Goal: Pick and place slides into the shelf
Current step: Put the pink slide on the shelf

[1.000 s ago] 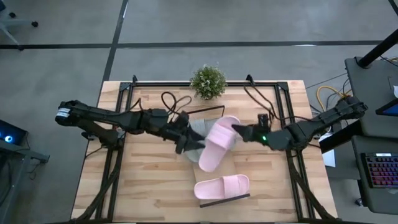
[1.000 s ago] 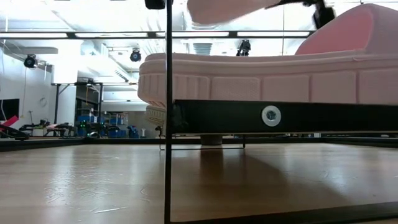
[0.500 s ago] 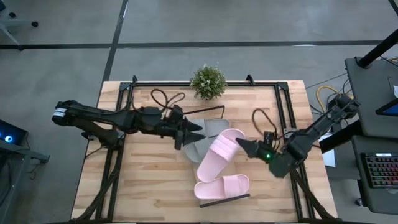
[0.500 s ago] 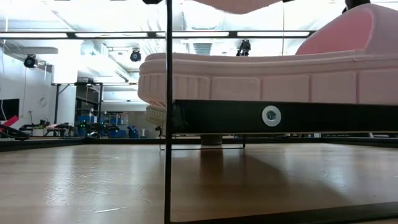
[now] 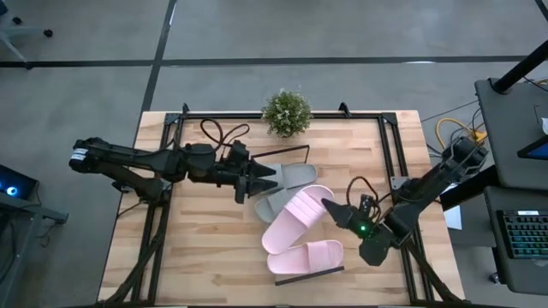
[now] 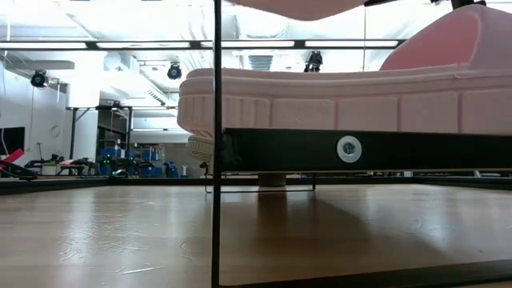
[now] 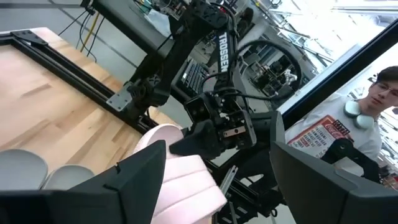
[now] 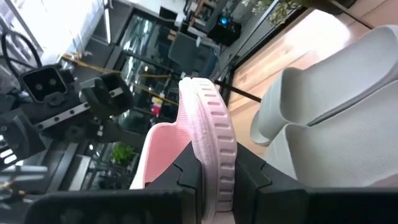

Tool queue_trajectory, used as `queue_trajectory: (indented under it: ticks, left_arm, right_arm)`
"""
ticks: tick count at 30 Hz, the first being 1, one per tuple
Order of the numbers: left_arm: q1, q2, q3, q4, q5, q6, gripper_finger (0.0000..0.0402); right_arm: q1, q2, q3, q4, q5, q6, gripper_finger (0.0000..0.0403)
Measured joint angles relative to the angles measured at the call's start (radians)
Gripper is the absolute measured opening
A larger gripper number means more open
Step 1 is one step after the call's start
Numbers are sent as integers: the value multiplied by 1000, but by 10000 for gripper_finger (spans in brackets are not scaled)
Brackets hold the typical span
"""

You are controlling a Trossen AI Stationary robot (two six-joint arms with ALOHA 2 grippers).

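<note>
While its ribbed foam sole edge sits pinched in the right gripper's (image 5: 330, 210) jaws, the held pink slide (image 5: 289, 221) lies diagonally at frame centre, long axis running upper right to lower left. Another pink slide (image 5: 306, 257) rests on the shelf (image 5: 306, 273) below it. Two grey slides (image 5: 278, 190) lie just above. Left gripper (image 5: 267, 178) jaws are spread, upper centre over the wooden bench (image 5: 205, 248).

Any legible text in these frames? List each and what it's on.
"TROSSEN": on the right arm, running along the link, in the left wrist view.
Red print on a person's shirt: too blurred to read.
Nothing else legible in any view.
</note>
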Motion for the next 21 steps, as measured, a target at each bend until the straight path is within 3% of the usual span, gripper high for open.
queue_trajectory:
  ticks: [8,21]
  left_arm:
    - [-1,0,0,0,0,3,273]
    - [-8,-3,5,100,1,5,273]
  right_arm:
    - [43,73,3,0,93,161,37]
    - [58,111,3,-7,102,230,37]
